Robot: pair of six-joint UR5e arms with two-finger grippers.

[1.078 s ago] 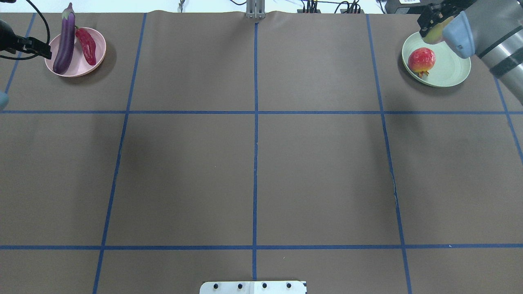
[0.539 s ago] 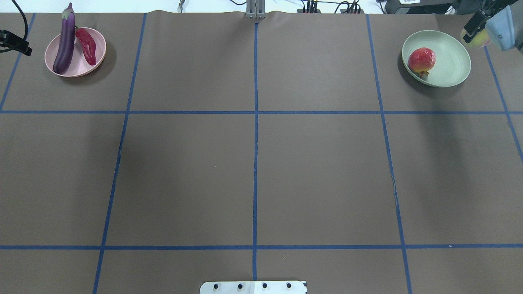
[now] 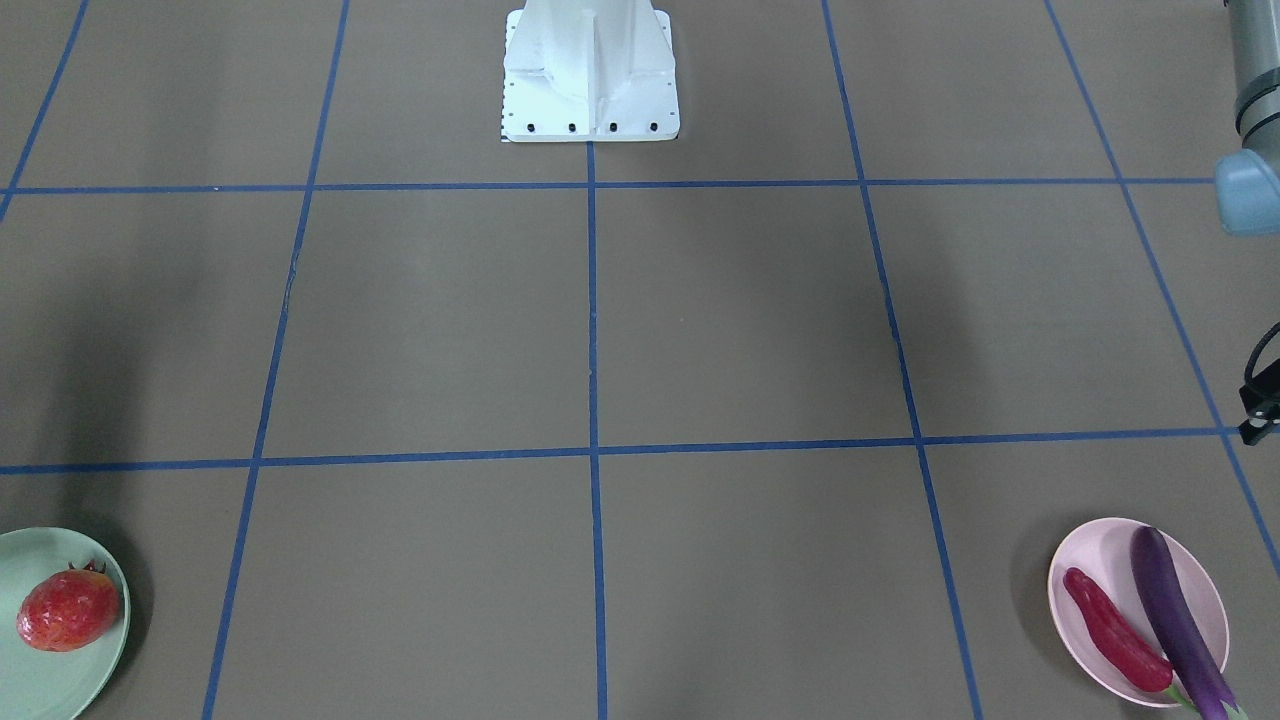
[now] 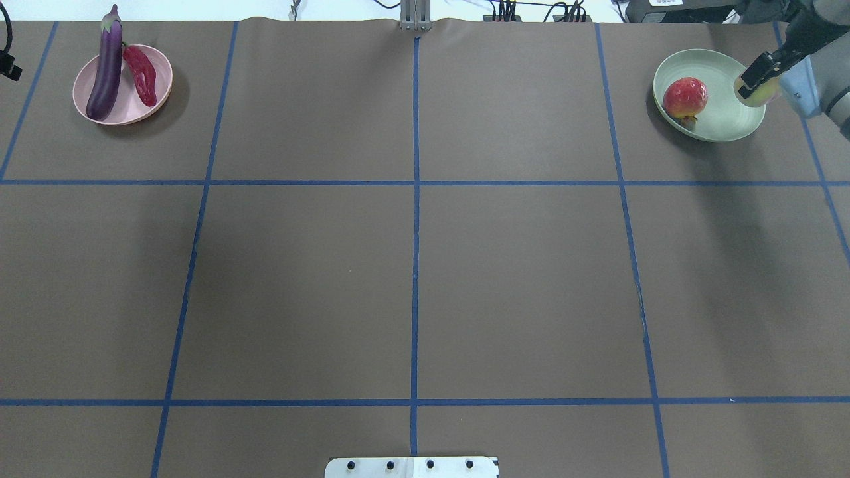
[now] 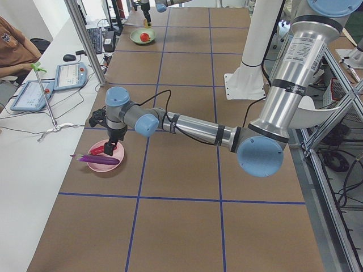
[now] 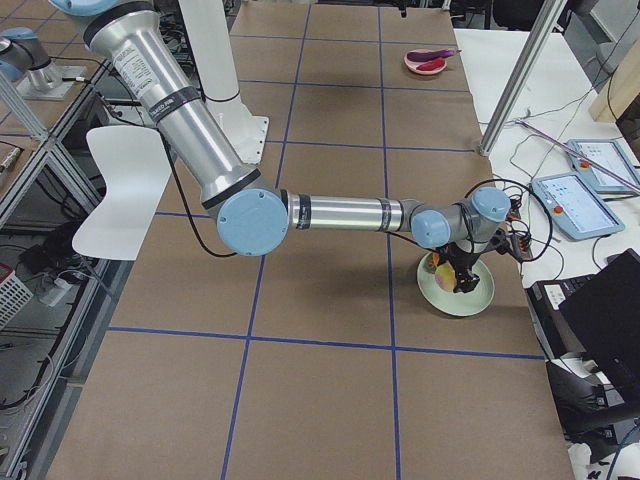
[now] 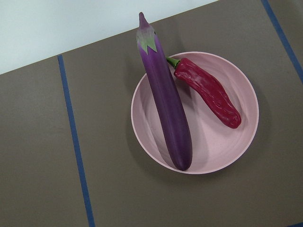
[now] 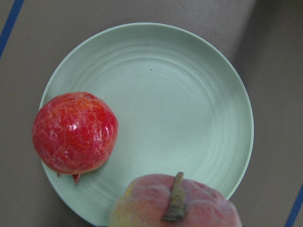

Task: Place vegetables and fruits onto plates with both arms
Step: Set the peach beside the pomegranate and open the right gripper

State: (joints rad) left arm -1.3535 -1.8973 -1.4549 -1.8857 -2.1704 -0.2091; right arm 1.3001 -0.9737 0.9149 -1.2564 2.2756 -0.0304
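My right gripper (image 4: 754, 81) is shut on the yellow-pink peach (image 4: 758, 94) and holds it over the right rim of the mint green plate (image 4: 724, 116). The peach fills the bottom of the right wrist view (image 8: 156, 203). The red bumpy fruit (image 4: 685, 97) lies on the plate's left side. The purple eggplant (image 4: 106, 66) and red chili (image 4: 141, 75) lie side by side on the pink plate (image 4: 129, 109). My left gripper (image 5: 115, 141) hangs just off that plate; only its edge shows overhead, and it is open.
The brown table (image 4: 412, 265) carries a grid of blue tape lines. The white base block (image 4: 412, 467) sits at the near edge. Cables and a metal post (image 4: 414, 16) line the far edge. Both plates stand in the far corners.
My right gripper swung the peach from the mint plate's far edge out to its right, then back over its right rim. My left gripper drew away from the pink plate, leftward.
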